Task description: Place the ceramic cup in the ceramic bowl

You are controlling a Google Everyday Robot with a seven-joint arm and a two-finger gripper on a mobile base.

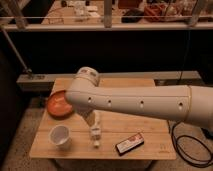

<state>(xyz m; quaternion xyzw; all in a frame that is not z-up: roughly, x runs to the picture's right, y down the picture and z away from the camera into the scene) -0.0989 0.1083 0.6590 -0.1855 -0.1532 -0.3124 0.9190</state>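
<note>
While the arm (140, 102) hides the hand, the ceramic cup (59, 135) stands free.

The scene is dim and warm-toned, with light falling from above. The white arm (140, 102) is the brightest thing: its upper side is washed pale with mild glare and its underside is shaded. The wooden tabletop (150, 132) is evenly lit in the middle and darkens toward its 9 o'clock edge. The gripper (90, 119) hangs in the arm's shadow below the bend, over the tabletop's centre, a murky patch. The ceramic cup (59, 135) at 8 o'clock shows bright beside a soft shadow. At 12 o'clock a lit rail (105, 25) crosses a near-black background. Everything looks soft and grainy, with smeared edges. The floor (20, 140) at 9 o'clock sinks into darkness.
</note>
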